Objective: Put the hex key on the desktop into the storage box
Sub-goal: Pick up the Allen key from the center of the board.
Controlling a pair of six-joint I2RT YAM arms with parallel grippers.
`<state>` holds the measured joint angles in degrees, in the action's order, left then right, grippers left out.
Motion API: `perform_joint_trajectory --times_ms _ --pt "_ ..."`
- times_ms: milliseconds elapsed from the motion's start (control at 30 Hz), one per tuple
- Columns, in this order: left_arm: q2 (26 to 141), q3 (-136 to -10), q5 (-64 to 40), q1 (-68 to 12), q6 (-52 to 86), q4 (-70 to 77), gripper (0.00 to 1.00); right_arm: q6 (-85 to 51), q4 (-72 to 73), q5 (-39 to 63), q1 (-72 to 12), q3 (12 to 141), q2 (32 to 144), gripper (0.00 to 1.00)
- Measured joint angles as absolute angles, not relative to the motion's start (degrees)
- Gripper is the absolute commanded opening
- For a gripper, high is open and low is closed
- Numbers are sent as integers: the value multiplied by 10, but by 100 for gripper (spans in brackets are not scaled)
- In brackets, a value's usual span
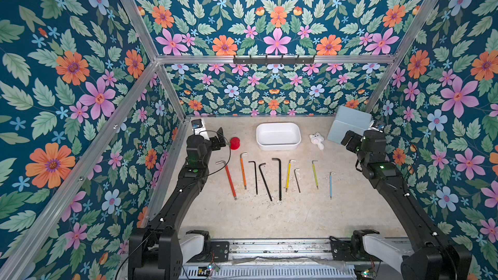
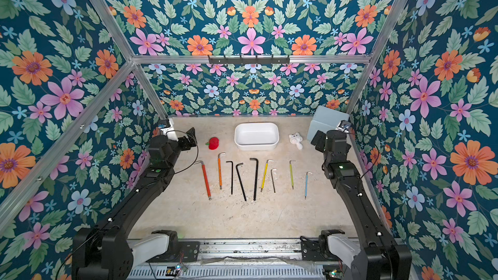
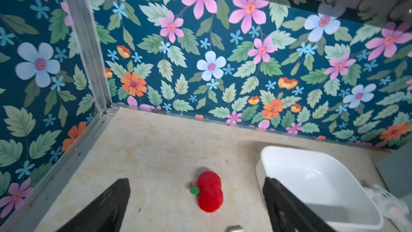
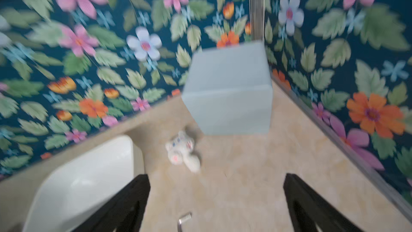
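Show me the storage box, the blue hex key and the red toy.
storage box [image 1: 278,145]: in a top view, on its front wall.
blue hex key [image 1: 330,184]: in a top view, on its blue shaft.
red toy [image 3: 210,195]: in the left wrist view, on its body.

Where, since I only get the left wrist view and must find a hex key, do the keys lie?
Observer: Nine hex keys lie in a row on the desktop, on the arm-base side of the storage box.
Operator: Which one lies at the left arm's end?
Observer: The red-handled hex key.
Operator: Is the right gripper free?
Observer: Yes, open and empty, near the pale blue box.
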<state>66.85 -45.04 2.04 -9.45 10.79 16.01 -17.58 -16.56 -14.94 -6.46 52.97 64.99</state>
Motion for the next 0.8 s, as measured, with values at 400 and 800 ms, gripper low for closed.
perform_joint_trajectory --times_ms 400,800 --pt "646 -433 9 -132 100 107 99 -205 -324 -38 -67 476 759 79" --pt "649 -414 -40 -132 116 111 99 -198 -332 -15 -86 487 854 69"
